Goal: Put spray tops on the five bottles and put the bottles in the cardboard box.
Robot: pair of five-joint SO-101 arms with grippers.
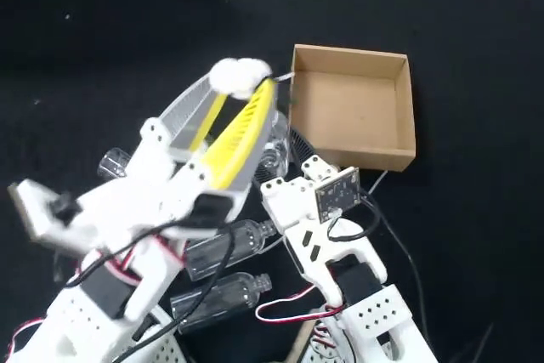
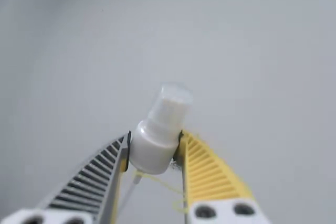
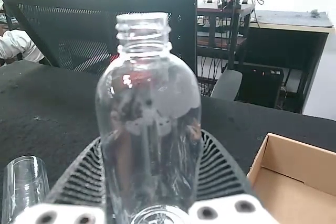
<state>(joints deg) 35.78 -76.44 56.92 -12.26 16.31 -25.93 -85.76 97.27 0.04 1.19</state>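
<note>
My left gripper (image 1: 240, 82) is raised above the table, shut on a white spray top (image 1: 240, 76) held between its grey and yellow fingers. In the left wrist view the spray top (image 2: 160, 129) stands nozzle-outward in the left gripper (image 2: 153, 153), its thin dip tube trailing back. My right gripper (image 3: 150, 145) is shut on an upright clear bottle (image 3: 149, 114) with an open threaded neck. From above, that bottle (image 1: 276, 144) is just beside and below the spray top, partly hidden by the yellow finger. The cardboard box (image 1: 406, 116) sits open to the right.
Two clear capless bottles (image 1: 228, 244) (image 1: 223, 295) lie on the black cloth between the arms. Another bottle (image 1: 113, 161) lies at the left, and a bottle (image 3: 23, 187) shows beside my right gripper. The box corner (image 3: 294, 182) is close on the other side.
</note>
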